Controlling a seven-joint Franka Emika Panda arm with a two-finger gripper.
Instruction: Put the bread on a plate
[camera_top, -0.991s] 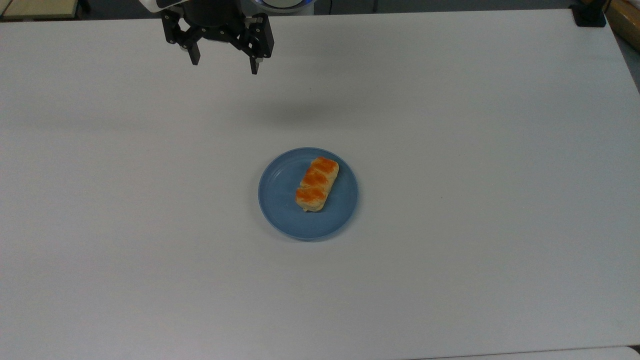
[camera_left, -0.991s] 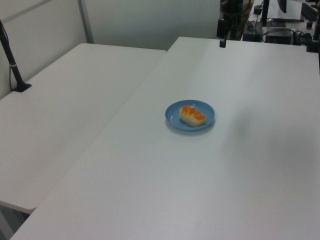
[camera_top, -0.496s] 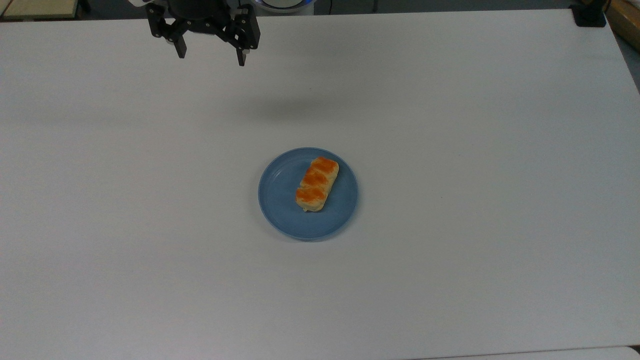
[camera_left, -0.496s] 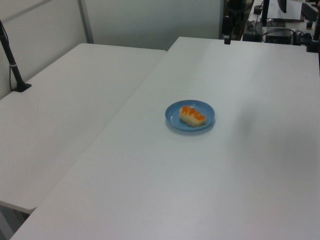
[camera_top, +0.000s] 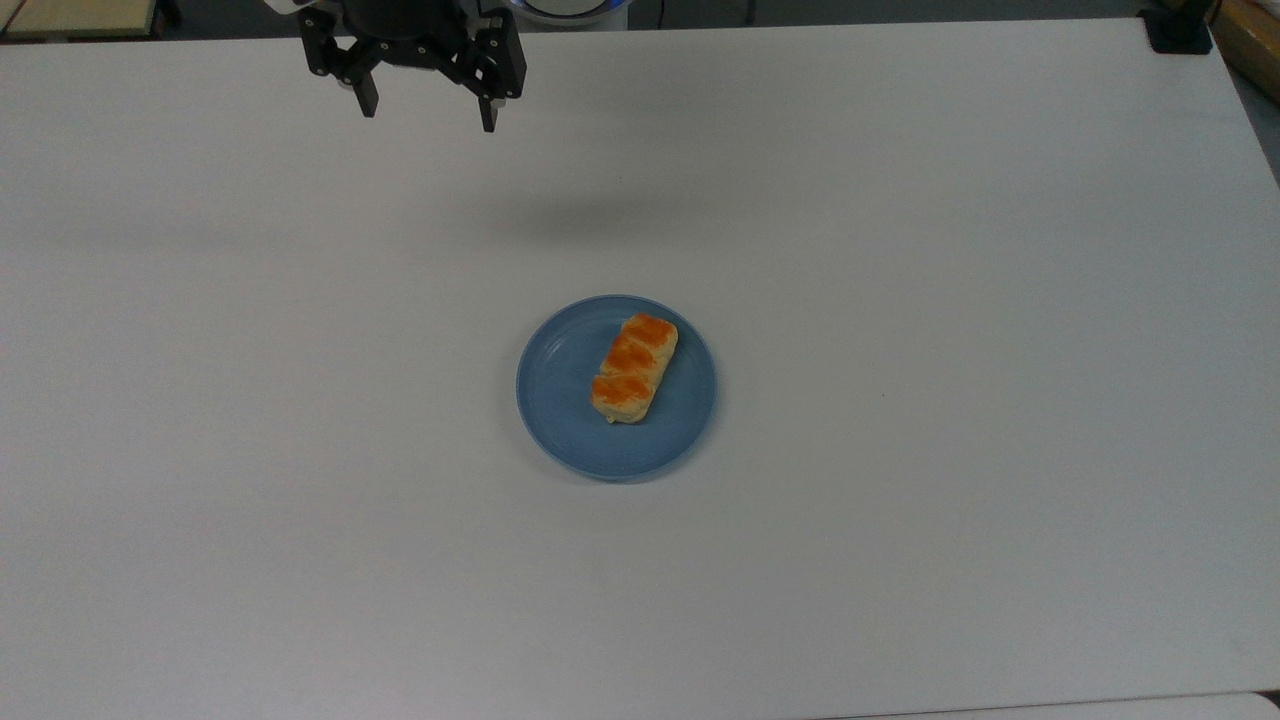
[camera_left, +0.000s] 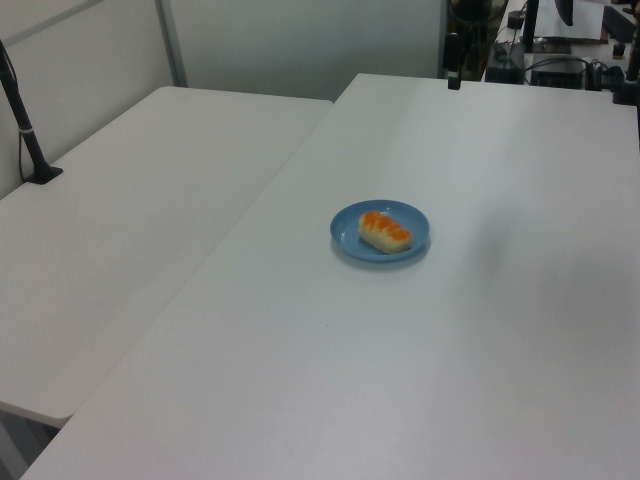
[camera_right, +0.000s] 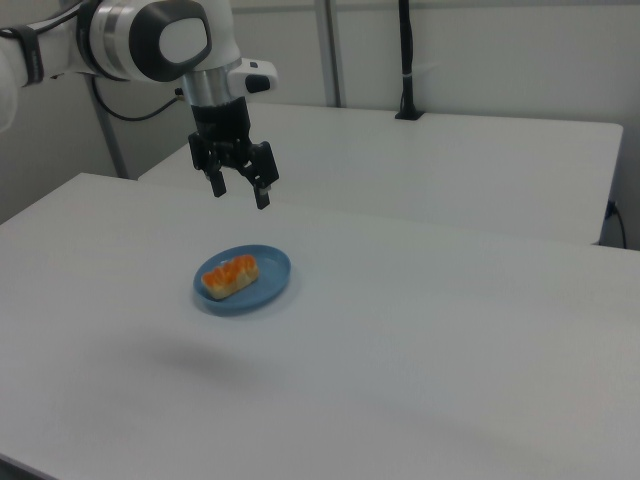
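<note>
plate (camera_top: 560, 400): holds bread (camera_top: 633, 367) | claw (camera_top: 428, 112): spread, empty, well apart

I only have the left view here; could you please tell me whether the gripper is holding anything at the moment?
Observer: No. In the top view the gripper is open, with nothing between its fingers.
Operator: Thank you. Is it touching anything?
Observer: No. In the right view it hangs in the air above the table, apart from the plate.
Operator: And does the task look done?
Observer: It does. The top view shows the bread lying diagonally on the plate, wholly inside the rim.
</note>
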